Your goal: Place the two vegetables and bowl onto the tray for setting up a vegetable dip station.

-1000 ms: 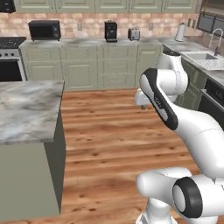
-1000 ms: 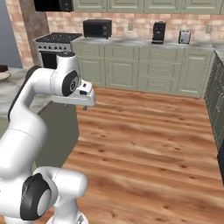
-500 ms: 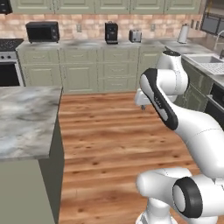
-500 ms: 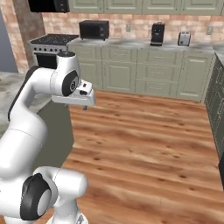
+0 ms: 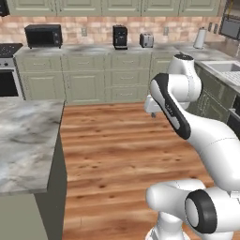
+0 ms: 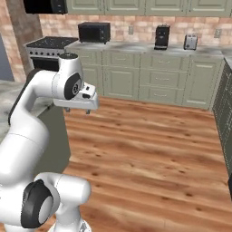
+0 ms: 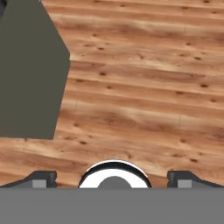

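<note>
The two vegetables, the bowl and the tray are out of view. My gripper (image 5: 153, 114) hangs at mid height over the wooden floor, in front of the arm's upper link. In the right base view the gripper (image 6: 78, 110) points down beside the island's corner, jaws apart. The hand view looks straight down on floorboards, and the gripper (image 7: 113, 179) is open there, one fingertip (image 7: 41, 178) at each lower corner and nothing between them.
A marble-topped island (image 5: 23, 136) stands on the left, and its dark side (image 7: 26, 65) shows in the hand view. The back counter (image 5: 93, 49) carries a microwave (image 5: 43, 35), a coffee machine (image 5: 120, 36) and a toaster (image 5: 146, 41). A stove (image 6: 50, 43) stands far left and a sink (image 5: 225, 68) at right.
The whole picture has shifted a little, so the camera moved with the base. The arm keeps the same pose and the gripper stays open.
</note>
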